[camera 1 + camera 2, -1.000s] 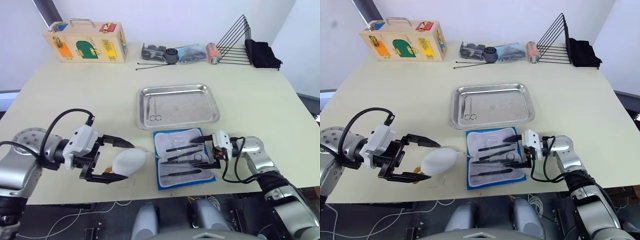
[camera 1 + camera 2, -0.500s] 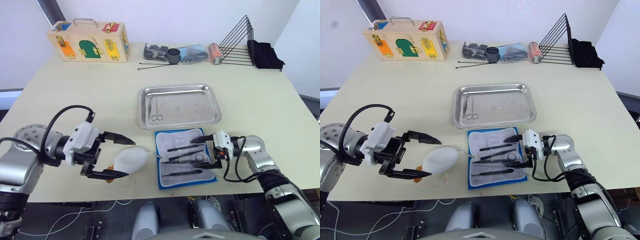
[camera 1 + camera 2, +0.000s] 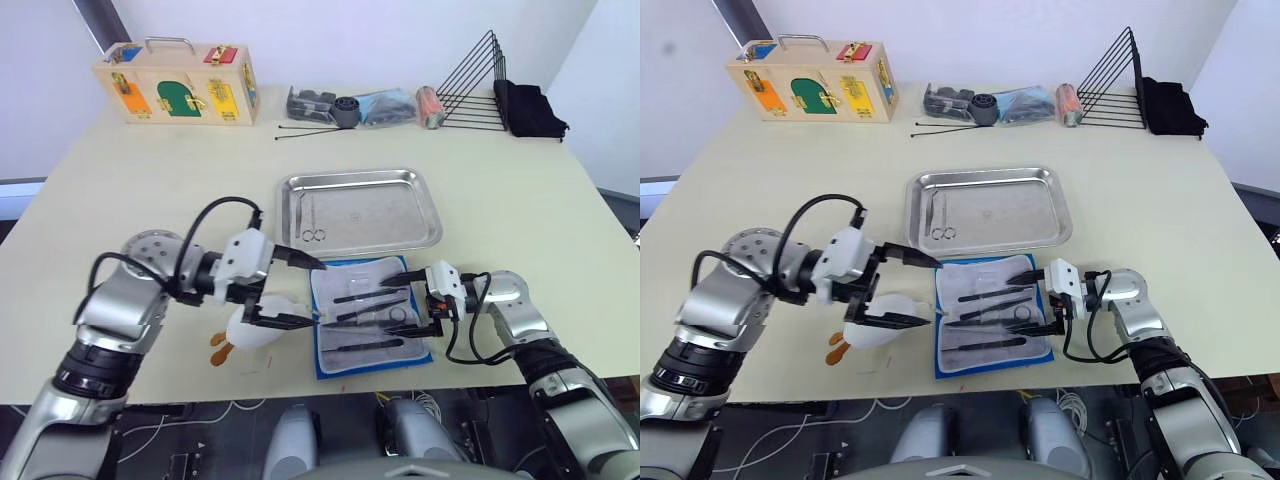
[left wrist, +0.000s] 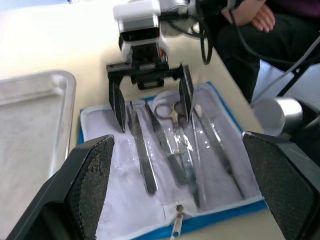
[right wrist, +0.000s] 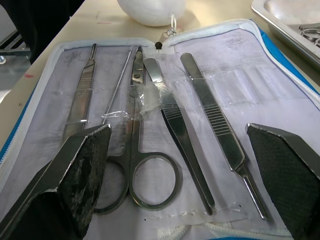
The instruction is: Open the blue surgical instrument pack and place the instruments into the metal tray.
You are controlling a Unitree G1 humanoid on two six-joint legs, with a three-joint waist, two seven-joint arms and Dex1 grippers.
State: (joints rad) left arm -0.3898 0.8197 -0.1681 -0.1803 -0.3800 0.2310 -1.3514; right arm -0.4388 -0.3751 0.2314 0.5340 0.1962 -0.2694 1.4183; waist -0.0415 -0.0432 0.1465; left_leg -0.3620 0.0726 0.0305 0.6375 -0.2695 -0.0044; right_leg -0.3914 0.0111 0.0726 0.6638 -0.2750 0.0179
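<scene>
Having swung our spread left gripper [image 3: 290, 292] in beside the opened blue surgical instrument pack [image 3: 370, 316], opposite our spread right gripper [image 3: 408, 304], we judge instrument pickup is next.

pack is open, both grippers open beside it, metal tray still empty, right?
Not quite. The metal tray is not empty: the left eye view shows a pair of scissors already in it. The pack is open, with the left gripper and right gripper open beside it.

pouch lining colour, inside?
Pale grey lining with a blue edge; the right wrist view shows it best.
</scene>
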